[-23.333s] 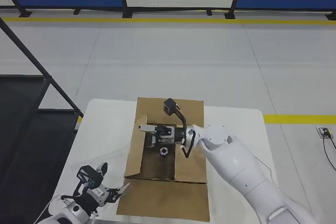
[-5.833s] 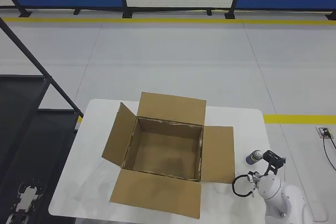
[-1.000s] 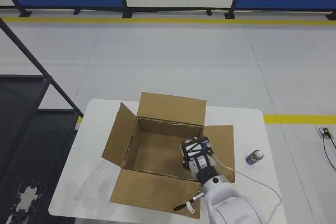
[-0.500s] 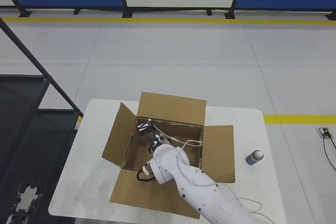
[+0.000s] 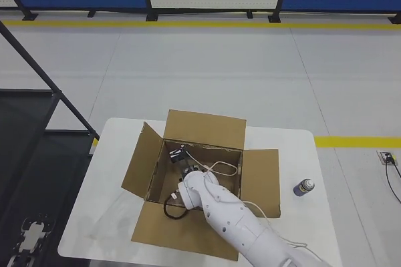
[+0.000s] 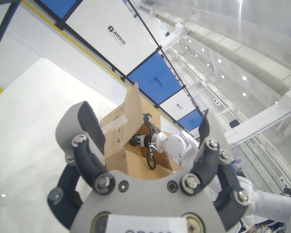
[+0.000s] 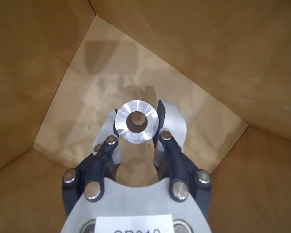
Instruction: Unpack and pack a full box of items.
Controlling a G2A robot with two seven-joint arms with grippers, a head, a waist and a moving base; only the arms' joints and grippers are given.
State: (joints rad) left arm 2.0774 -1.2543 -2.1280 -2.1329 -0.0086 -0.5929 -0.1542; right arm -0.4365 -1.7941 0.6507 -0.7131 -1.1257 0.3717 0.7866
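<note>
right jaws grip metal ring (image 7: 136,121) inside box (image 5: 204,130); can (image 5: 303,187) on table (image 5: 107,190).

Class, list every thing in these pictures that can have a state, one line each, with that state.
cardboard box, open, four flaps spread outward.
metal ring, gripped, held inside the box.
right pincer, shut on the metal ring.
left pincer, open, empty.
can, upright, standing apart from the box.
</note>
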